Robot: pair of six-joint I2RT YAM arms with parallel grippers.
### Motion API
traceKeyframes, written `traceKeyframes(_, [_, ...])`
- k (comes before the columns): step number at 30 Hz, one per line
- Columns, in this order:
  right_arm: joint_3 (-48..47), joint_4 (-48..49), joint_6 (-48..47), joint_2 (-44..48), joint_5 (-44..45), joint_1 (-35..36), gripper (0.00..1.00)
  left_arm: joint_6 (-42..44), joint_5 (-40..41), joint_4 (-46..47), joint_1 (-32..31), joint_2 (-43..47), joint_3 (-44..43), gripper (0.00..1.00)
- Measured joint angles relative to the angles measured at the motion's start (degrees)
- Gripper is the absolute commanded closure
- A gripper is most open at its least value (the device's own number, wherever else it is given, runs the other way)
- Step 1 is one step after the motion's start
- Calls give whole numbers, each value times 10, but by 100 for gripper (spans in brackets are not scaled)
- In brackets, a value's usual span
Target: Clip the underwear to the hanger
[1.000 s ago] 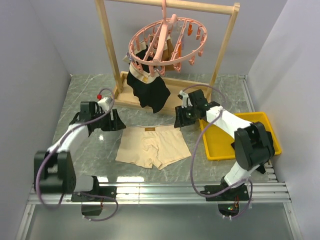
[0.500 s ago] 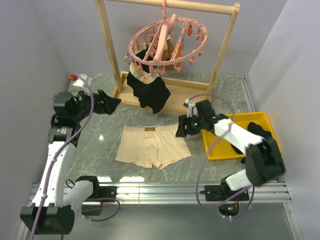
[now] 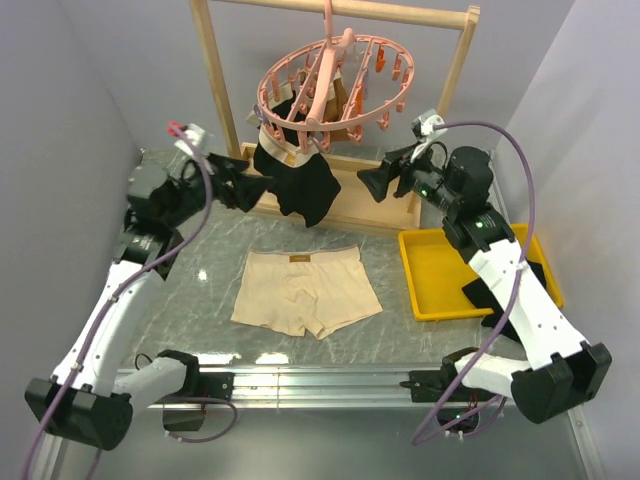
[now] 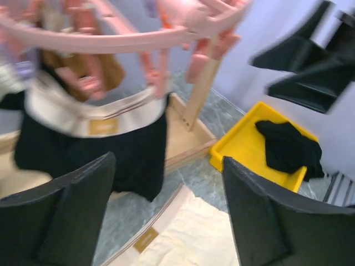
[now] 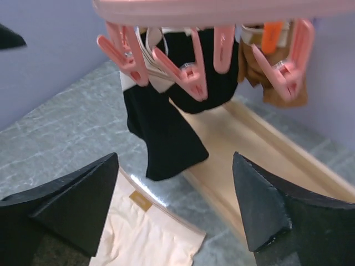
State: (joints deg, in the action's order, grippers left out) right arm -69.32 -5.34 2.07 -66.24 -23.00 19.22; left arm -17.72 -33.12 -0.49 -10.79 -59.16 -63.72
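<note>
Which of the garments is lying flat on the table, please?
The beige underwear, spread on the table; the black pair hangs from the pink hanger, and another black garment sits in the yellow tray.

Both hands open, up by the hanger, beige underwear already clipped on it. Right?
No. The underwear is not clipped: it lies flat on the table, as the top view shows. The left hand and right hand are open, up by the hanger.
</note>
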Motion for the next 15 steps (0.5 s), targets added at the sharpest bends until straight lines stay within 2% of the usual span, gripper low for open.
traceKeyframes(2, [-4,24,0,-18,-19,0,12,11,26,13,-51,-15,-4,31])
traceKeyframes(3, [0,33,2,-25,-26,0,12,18,39,20,-72,-22,-4,34])
traceKeyframes(7, [62,95,9,-26,-40,0,12,25,103,59,-145,-58,-7,52])
traceKeyframes(15, [97,114,-3,-8,-30,-1,9,0,205,137,-220,-156,-45,52])
